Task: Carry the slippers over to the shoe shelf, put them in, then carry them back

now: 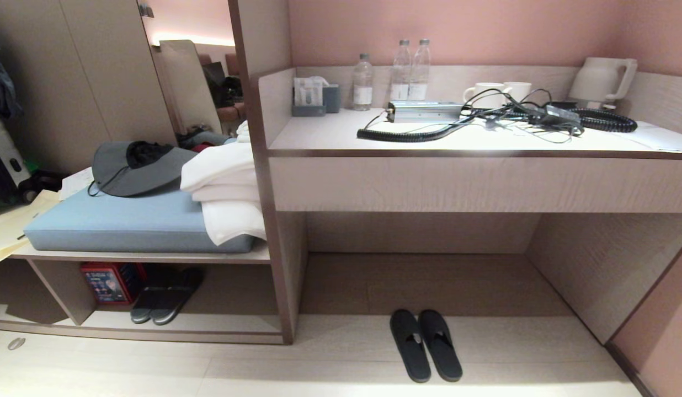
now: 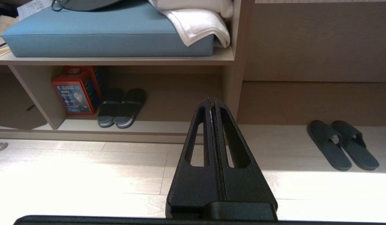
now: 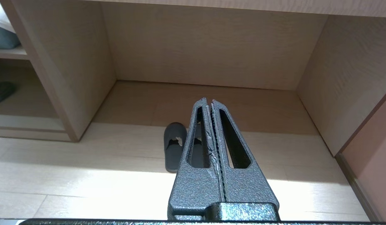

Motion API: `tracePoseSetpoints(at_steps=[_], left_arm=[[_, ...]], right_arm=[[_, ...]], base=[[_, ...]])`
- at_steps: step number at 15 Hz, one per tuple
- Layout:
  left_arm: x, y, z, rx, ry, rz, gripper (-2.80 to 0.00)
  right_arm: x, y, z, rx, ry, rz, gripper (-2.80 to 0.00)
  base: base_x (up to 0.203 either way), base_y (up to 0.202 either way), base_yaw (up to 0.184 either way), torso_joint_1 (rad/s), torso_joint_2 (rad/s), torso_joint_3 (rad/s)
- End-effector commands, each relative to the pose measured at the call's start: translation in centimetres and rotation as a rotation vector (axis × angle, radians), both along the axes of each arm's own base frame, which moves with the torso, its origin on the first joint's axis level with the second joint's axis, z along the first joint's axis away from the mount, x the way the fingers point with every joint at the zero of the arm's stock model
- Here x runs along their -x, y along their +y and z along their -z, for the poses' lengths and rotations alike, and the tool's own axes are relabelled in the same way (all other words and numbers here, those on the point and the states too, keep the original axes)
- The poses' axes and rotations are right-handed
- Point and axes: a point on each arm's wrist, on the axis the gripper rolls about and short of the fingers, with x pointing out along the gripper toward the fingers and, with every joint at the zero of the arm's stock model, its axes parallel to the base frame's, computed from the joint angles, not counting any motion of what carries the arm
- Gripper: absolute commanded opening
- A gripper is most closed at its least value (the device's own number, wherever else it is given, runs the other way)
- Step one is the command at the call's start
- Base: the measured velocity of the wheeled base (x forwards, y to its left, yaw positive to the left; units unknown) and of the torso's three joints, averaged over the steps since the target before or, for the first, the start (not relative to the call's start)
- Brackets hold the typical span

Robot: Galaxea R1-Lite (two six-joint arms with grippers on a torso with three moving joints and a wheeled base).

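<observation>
slippers (image 1: 426, 344) – side by side on the floor before the counter (image 1: 473, 176) recess | left hand (image 2: 211, 101), right hand (image 3: 209, 101) – both clenched empty, above and short of slippers

Nothing really readable here: the red box (image 2: 75, 92) in the shoe shelf (image 2: 124, 126) has print, but it's way too small.

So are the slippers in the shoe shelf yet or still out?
Out. The slippers lie side by side on the floor before the desk recess; the shoe shelf holds another pair.
</observation>
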Motion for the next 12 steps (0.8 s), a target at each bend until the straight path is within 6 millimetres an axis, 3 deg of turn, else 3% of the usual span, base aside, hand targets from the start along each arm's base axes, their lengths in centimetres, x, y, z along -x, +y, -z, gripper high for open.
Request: tracePoseSetpoints(at_steps=[1,6,12], left_arm=[[0.0,0.0,0.0,0.002,0.0,0.0,-2.8],[-0.01,0.0,0.03,0.006,0.001,0.0,-2.8],[0.0,0.0,0.0,0.006,0.0,0.0,-2.8]], right_arm=[[-0.01,0.0,0.04,0.0,0.001,-0.001,-2.8],[0.0,0.0,0.01,0.0,0.0,-0.001,-2.8],[-0.01,0.0,0.04,0.0,0.001,-0.001,-2.8]], base=[[0.0,0.0,0.0,0.0,0.0,0.0],[-0.001,0.022,0.001,0.0,0.0,0.002],[0.0,0.192,-0.001,0.005,0.0,0.004]])
